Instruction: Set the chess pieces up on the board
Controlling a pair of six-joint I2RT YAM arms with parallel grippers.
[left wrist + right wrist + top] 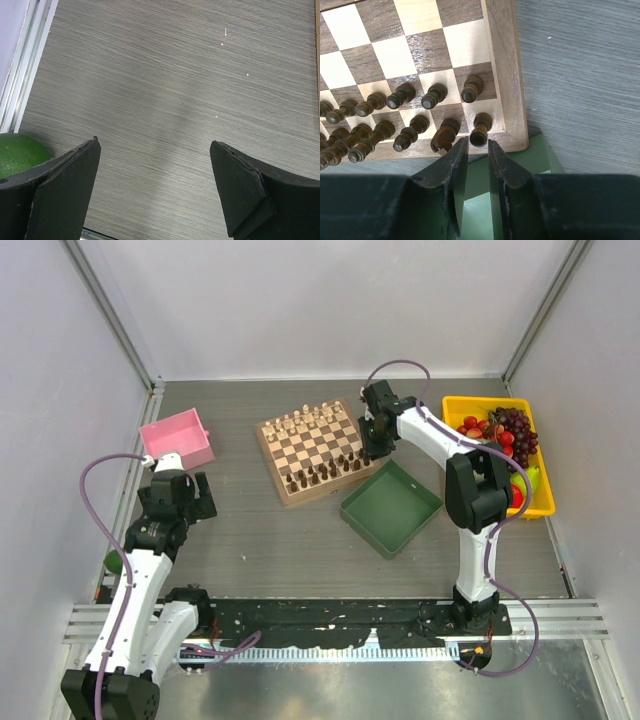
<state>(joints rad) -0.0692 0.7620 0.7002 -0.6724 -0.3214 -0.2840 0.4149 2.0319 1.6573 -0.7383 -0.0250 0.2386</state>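
Just ahead of the right gripper [478, 145], at the near corner of the board [505, 75], stands one dark corner piece [480, 127], its head level with the fingertips. The jaws are nearly closed, with a thin gap between them, and it is unclear whether they pinch the piece or only frame it. To the left of the tips, the other dark chess pieces [435, 95] stand in two rows along the board's closest edge. Beneath the fingers lies a green tray [540, 157]. The left gripper [155, 150] is spread wide and holds nothing, hovering over the grey table [165, 75]. A round green fruit [17, 152] sits just outside its left finger.
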